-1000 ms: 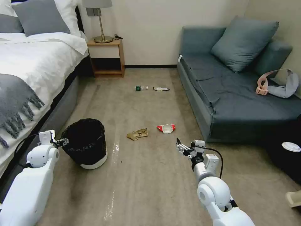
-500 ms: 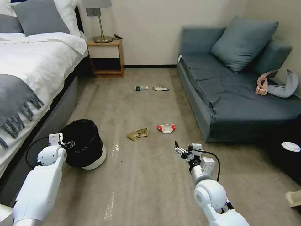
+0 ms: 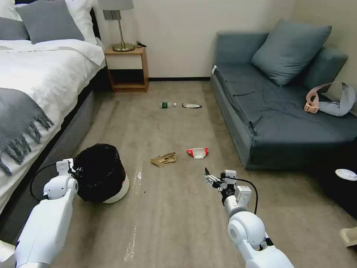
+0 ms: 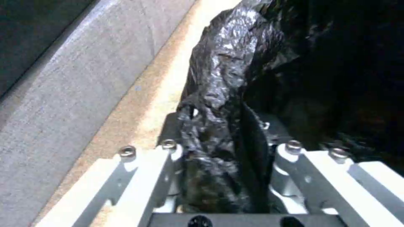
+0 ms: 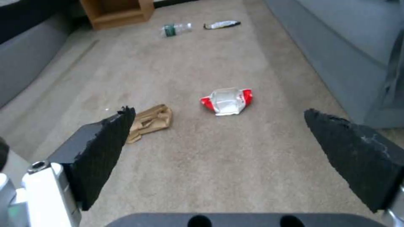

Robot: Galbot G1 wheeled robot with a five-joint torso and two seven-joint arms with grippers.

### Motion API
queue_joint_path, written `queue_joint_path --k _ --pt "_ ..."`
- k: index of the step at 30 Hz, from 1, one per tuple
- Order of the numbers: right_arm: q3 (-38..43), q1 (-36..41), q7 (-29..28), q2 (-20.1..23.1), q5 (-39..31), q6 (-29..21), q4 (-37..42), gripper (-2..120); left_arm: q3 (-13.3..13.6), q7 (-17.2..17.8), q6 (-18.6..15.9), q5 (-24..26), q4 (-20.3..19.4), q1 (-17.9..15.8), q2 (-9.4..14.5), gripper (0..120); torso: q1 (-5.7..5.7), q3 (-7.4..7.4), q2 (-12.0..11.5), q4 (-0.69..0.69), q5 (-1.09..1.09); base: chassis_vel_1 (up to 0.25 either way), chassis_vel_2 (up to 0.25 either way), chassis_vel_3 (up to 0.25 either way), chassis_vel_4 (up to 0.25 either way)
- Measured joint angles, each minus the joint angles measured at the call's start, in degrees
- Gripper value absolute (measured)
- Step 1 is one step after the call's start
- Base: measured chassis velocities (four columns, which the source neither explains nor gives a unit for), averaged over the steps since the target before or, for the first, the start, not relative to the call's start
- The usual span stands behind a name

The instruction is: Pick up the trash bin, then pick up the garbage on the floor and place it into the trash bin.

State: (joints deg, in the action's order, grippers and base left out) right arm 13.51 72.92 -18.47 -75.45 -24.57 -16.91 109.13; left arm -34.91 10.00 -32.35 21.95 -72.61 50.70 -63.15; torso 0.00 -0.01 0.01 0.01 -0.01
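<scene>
The trash bin (image 3: pixel 102 173) stood tilted on the carpet at my ten o'clock, beside the bed (image 3: pixel 33 93). My left gripper (image 3: pixel 73 172) was closing on its black-bagged rim. My right gripper (image 3: pixel 209 178) hung spread wide, holding nothing, at one o'clock. Beyond it at twelve lay the paper bag (image 3: pixel 163 159) and red wrapper (image 3: pixel 197 152); farther off, the bottle (image 3: pixel 168 105) and flat wrapper (image 3: pixel 192 106).
</scene>
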Motion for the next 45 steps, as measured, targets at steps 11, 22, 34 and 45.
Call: queue_joint_path --k 11,22,34,45 --pt "0.4 -0.2 -0.4 0.0 -2.0 -0.5 -0.5 100 -0.8 0.2 1.5 0.6 -2.8 1.7 -0.9 9 0.00 0.00 0.0 0.00 0.00 0.000 0.000 0.000 0.000" --pt "1.8 0.4 -0.5 0.1 -5.3 -0.4 -1.5 100 -1.8 -0.2 1.8 0.5 -6.4 4.0 -1.3 8 0.00 0.01 0.0 -0.02 -0.03 0.000 0.000 0.000 0.000" --pt "2.8 1.7 0.1 0.1 -5.6 0.6 -1.8 100 -3.3 1.0 2.7 -0.9 -14.0 6.6 -2.2 4 0.00 0.02 0.0 -0.01 0.01 0.000 0.000 0.000 0.000" --pt "4.7 4.3 2.6 -0.5 -1.9 5.4 -1.2 100 -4.2 4.2 3.1 -2.2 -26.6 10.3 -3.2 4 0.00 0.01 0.0 -0.01 0.02 0.000 0.000 0.000 0.000"
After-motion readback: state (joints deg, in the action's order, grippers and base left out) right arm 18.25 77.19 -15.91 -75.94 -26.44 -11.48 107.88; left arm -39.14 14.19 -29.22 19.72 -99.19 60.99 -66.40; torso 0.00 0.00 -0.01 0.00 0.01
